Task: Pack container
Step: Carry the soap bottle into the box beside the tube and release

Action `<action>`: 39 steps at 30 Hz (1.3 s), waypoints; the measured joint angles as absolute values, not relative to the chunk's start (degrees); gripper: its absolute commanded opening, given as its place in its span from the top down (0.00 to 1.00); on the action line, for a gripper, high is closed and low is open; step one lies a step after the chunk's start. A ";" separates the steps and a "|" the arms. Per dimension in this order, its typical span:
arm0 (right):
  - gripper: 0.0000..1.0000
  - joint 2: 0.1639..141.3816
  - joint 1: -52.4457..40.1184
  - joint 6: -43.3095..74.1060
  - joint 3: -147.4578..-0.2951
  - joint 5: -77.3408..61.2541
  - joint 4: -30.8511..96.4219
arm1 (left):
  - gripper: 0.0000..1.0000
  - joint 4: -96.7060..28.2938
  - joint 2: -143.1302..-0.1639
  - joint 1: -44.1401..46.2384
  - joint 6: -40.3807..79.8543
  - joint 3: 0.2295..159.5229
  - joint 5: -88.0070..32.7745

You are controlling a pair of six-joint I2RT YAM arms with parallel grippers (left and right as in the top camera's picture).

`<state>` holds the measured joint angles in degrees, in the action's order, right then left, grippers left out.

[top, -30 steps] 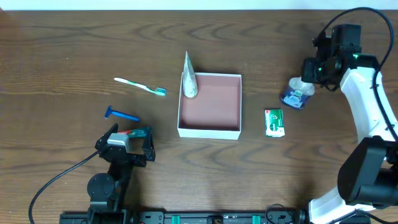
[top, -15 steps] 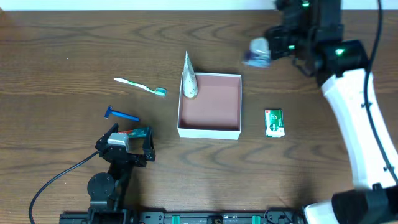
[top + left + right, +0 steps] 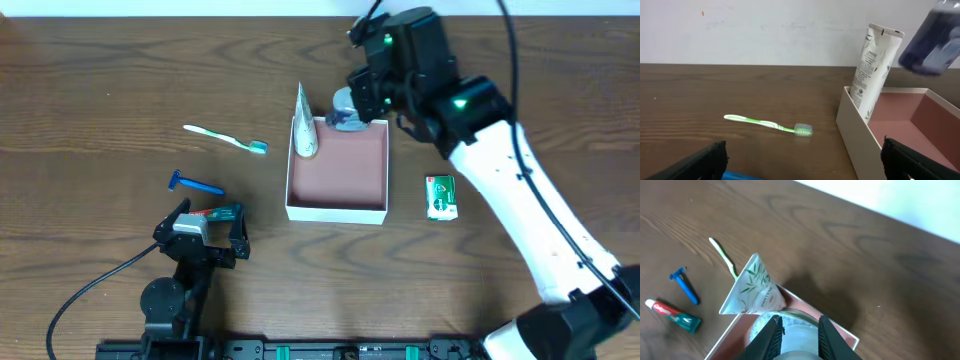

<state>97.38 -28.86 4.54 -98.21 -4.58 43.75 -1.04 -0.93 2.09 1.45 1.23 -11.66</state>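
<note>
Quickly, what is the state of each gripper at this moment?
Left gripper: jaws open, holding nothing.
Right gripper: jaws closed on the small blue bottle.

This looks like a robot test bench in a lab-like room. Two arms stand at a wood-grain table (image 3: 100, 60), a white-shelled right arm (image 3: 520, 200) and a black left arm (image 3: 165, 298) trailing a loose cable (image 3: 100, 275). A black mounting rail (image 3: 350, 350) runs along the near edge and a plain white wall (image 3: 765, 25) stands behind. A toothbrush (image 3: 225, 138) and razor (image 3: 195, 183) lie spaced out like test props
</note>
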 measured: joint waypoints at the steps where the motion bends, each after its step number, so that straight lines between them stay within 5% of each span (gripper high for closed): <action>1: 0.93 98.00 -29.06 4.58 -98.21 -4.40 43.83 | 0.02 -1.04 -0.93 2.09 1.45 1.23 -11.66; 39: 0.98 113.62 -30.41 5.48 -98.17 -2.92 39.48 | 0.02 -1.04 -0.97 2.09 1.45 1.23 -11.66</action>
